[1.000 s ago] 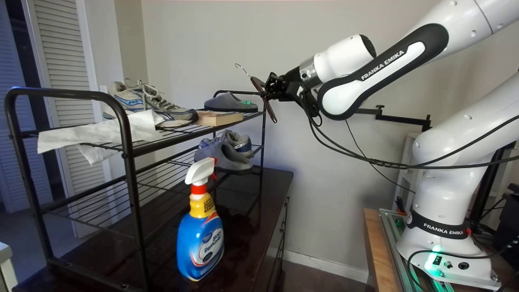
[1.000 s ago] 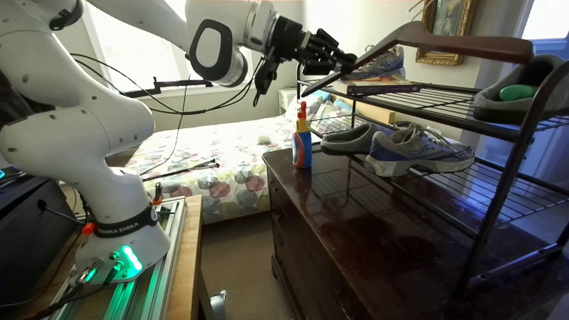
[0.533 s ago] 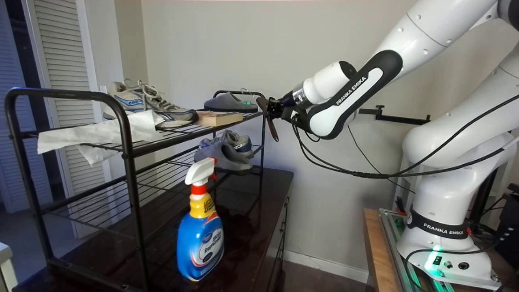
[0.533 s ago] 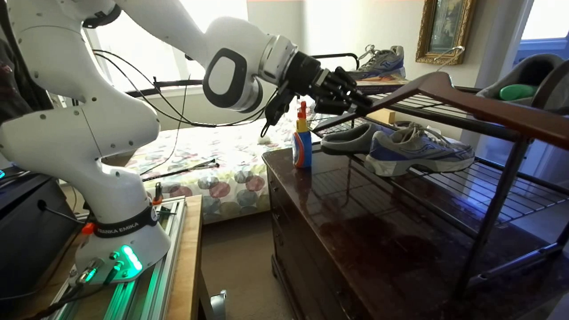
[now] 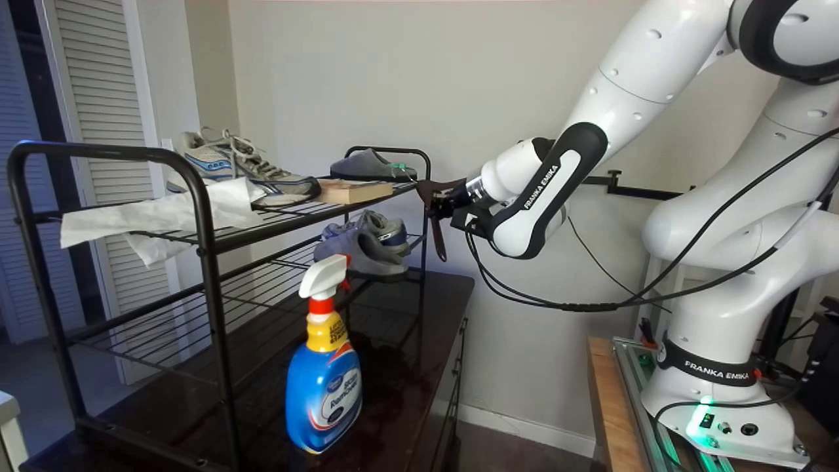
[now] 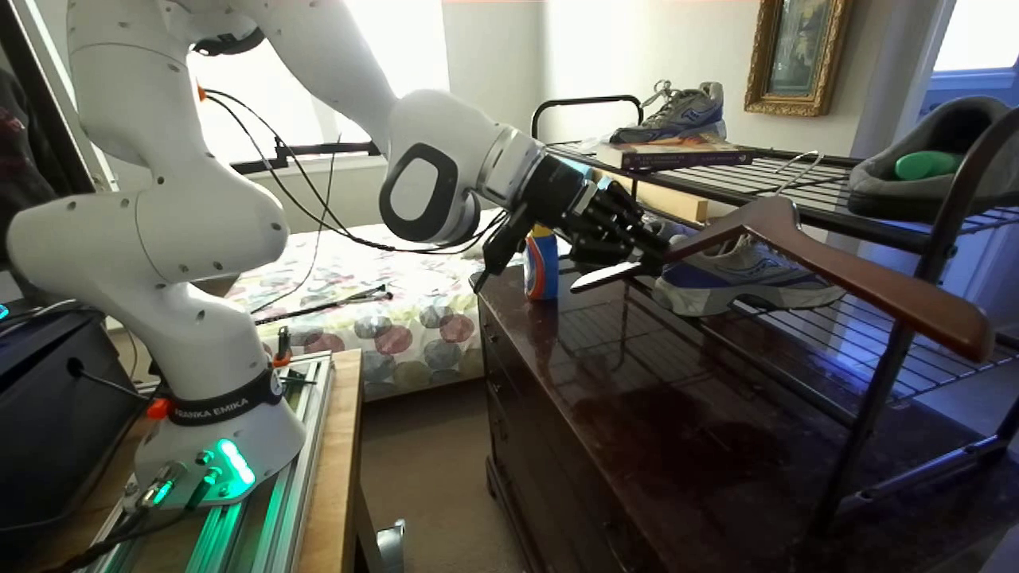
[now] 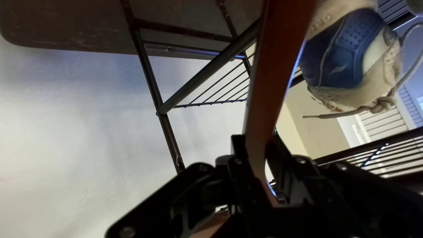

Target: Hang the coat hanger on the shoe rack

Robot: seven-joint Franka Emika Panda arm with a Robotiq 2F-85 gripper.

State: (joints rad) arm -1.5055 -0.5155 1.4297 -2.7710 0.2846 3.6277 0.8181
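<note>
The gripper (image 7: 257, 147) has the coat hanger (image 6: 868, 277) pinched now, fingers (image 7: 238, 145) narrow on one reddish-brown shoulder, the tip poking out past them. And where's that hanger? Just outside the robot-facing side of the black shoe rack (image 5: 214, 295), tilted, its far shoulder sloping down across a rack post in an exterior view. The metal hook (image 6: 800, 169) points upward, seen against the wires of the top shelf (image 6: 872, 228) — whether it touches or has caught a bar, I cannot tell. Up on that shelf: a running shoe (image 6: 677, 115), a purple-spined book (image 6: 692, 157) and a gray slipper (image 6: 899, 183) with bright green inside. One level down, another slipper (image 5: 373, 259) and a second running shoe (image 6: 736, 286). On the glossy dark dresser (image 6: 589, 350) — a blue spray bottle (image 5: 324, 387), upright, near the rack.
</note>
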